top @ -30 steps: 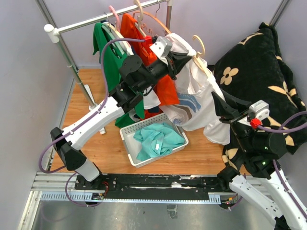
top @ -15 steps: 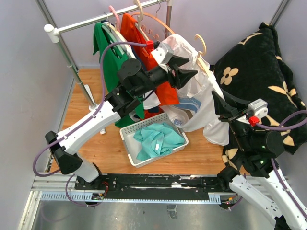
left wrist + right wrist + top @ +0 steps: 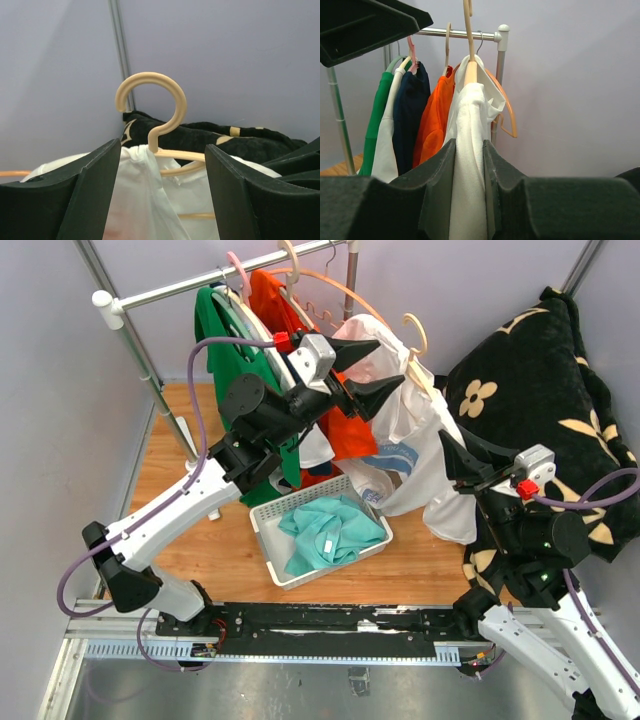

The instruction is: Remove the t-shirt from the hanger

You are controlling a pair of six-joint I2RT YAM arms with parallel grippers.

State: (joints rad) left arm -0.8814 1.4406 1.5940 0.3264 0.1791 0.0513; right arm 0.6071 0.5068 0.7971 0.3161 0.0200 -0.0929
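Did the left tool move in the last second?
Yes. In the top view the left tool has pulled back leftward, toward the rack's left post, and has opened off the white t-shirt.

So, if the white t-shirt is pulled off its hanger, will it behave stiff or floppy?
Probably floppy: the white t-shirt droops in folds and bunches in the right gripper. Likely light, since that small pinch holds it. The hanger may swing along, as its hook hangs free.
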